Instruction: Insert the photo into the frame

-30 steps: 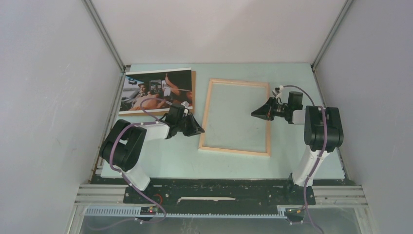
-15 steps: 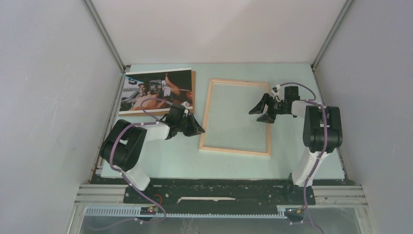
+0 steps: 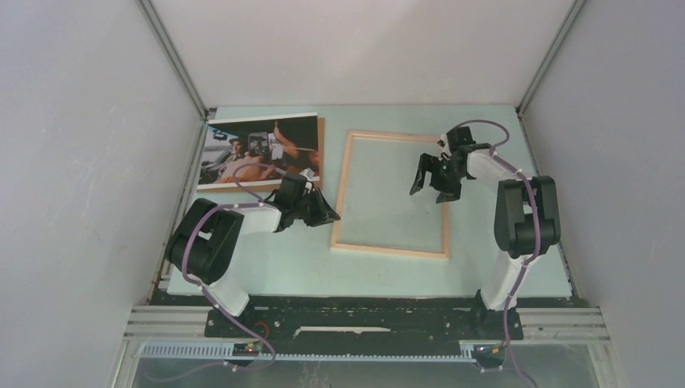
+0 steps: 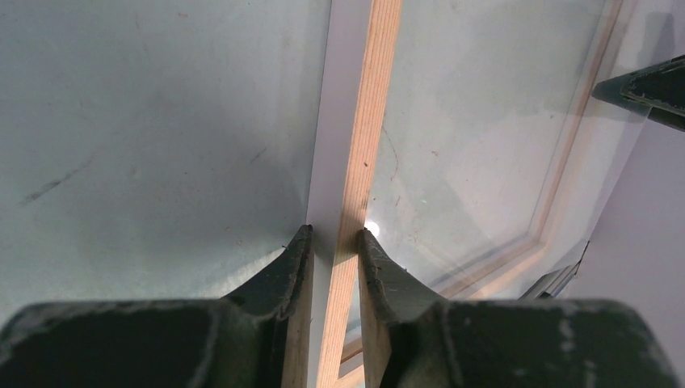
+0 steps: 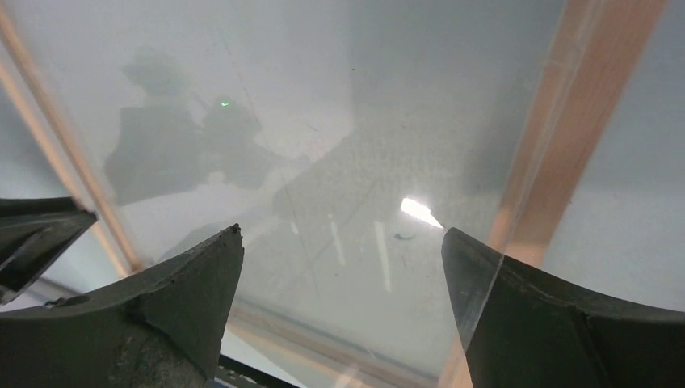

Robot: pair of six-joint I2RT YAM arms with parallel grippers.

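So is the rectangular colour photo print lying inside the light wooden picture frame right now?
No, the colour photo print lies to the left of the light wooden frame, wholly outside it.

The frame (image 3: pixel 388 250) is pale bare wood with a glossy clear pane (image 3: pixel 380 206); the table (image 3: pixel 266 267) matt, scuffed.

Top external: high behind the arm bases, facing down, far enough to take in the whole table (image 3: pixel 266 267).
Left wrist: close and low, looking past the left end effector (image 4: pixel 334 238) across the frame (image 4: pixel 367 121).
Right wrist: close, facing down past the right end effector (image 5: pixel 341 234).
Shared: the frame, in all three views.
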